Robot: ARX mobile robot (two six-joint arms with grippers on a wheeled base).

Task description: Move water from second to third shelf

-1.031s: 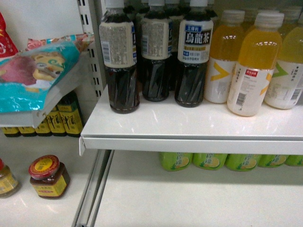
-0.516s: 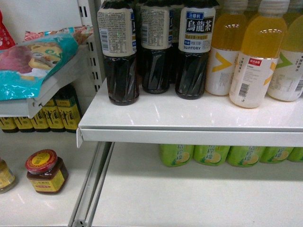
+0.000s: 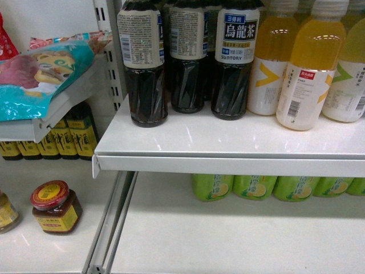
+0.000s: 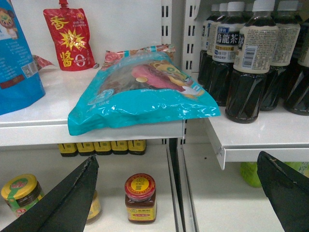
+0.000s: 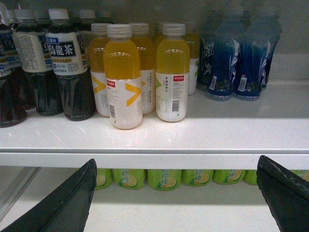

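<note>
Which bottle is the water cannot be made out from any of the three views, so its place cannot be told.

**Right pincer** (image 5: 176, 162): the jaws are spread wide, and nothing is held between the two dark fingers, which are seen at the lower corners of the right wrist view. A white shelf (image 5: 203, 137) is seen straight ahead of it and above the fingertips.
- Orange drink bottles (image 5: 123, 82) with white caps are stood ahead of the gap, slightly toward the left finger.
- Dark tea bottles (image 5: 72, 72) with pale labels are ranked further to the left.
- Blue bottles (image 5: 227, 58) are grouped ahead and to the right, at the back of the shelf.
- Green bottles (image 5: 164, 178) are lined up under the shelf, between the two fingers and beyond them.

**Left pincer** (image 4: 177, 159): the jaws are likewise held wide, with nothing gripped.
- A teal bag (image 4: 145, 96) is laid above and ahead of the gap, with its front edge overhanging a side shelf (image 4: 48, 128).
- A red pouch (image 4: 67, 38) is propped up behind the bag, further to the left.
- A red-lidded jar (image 4: 140, 198) is stood on the lower level, between the fingers and nearer the left one.
- A yellow-lidded jar (image 4: 19, 193) is seen outside the left finger.
</note>
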